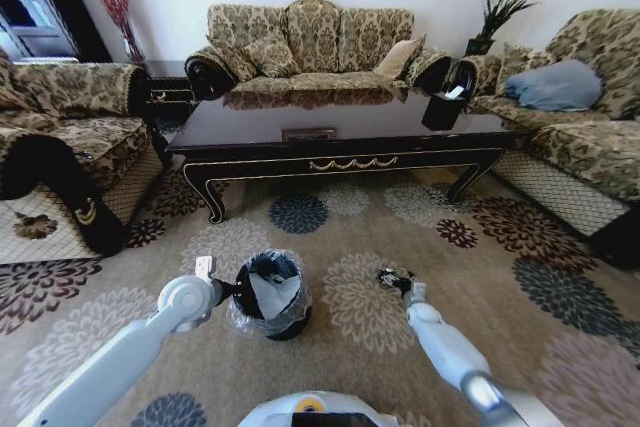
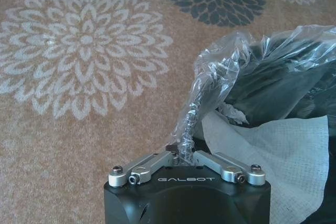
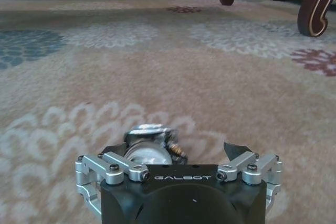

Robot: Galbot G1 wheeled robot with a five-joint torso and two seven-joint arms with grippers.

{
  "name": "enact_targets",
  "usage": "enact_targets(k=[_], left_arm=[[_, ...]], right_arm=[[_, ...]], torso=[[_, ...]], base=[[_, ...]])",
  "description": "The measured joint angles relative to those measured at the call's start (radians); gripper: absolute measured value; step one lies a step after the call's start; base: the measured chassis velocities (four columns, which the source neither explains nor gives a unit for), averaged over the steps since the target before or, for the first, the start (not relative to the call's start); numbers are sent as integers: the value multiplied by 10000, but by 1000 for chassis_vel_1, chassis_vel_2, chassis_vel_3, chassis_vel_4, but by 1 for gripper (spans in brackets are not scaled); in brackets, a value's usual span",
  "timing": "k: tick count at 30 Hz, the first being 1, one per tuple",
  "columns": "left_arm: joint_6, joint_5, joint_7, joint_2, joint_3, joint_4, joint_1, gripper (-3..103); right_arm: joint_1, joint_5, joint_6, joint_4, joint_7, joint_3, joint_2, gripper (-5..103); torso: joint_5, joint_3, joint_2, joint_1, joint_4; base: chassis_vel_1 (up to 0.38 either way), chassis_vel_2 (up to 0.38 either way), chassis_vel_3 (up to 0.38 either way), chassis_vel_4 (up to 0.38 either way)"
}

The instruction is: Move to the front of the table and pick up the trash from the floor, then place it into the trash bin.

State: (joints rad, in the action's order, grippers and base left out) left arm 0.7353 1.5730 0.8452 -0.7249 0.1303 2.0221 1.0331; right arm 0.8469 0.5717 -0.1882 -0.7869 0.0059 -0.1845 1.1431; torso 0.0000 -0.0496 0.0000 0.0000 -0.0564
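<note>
Nearest, low over the patterned carpet (image 1: 480, 277), the right gripper (image 3: 178, 153) has its fingers (image 3: 239, 161) spread wide around a small shiny silver piece of trash (image 3: 148, 148) lying on the floor, right of the trash bin (image 1: 268, 292). The left gripper (image 2: 184, 153) has its fingers pinched narrowly on the bin's clear liner bag (image 2: 210, 85) at the left rim; white paper (image 2: 273, 156) lies inside. Farther off stands the dark table (image 1: 340, 137), its glossy surface reflecting the sofa (image 1: 310, 42).

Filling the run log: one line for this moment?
left end effector: shut on bin liner | right end effector: open around silver trash, carpet
</note>
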Motion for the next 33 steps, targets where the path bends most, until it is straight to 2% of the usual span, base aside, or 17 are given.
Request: enact_targets(k=[9,32,33], left_arm=[[2,1,3,35,-5,56,29,0],[2,21,45,101,178,210,194,0],[1,21,46,102,194,220,203,0]], right_arm=[[-595,206,0,653,-318,198,384,100],[-1020,215,118,1584,-592,291,649,100],[-1055,214,119,1657,-605,301,651,102]], torso=[[-2,0,1,0,7],[0,-1,0,0,4],[0,-1,0,0,4]], base=[[0,0,0,0],[0,0,0,0],[0,0,0,0]])
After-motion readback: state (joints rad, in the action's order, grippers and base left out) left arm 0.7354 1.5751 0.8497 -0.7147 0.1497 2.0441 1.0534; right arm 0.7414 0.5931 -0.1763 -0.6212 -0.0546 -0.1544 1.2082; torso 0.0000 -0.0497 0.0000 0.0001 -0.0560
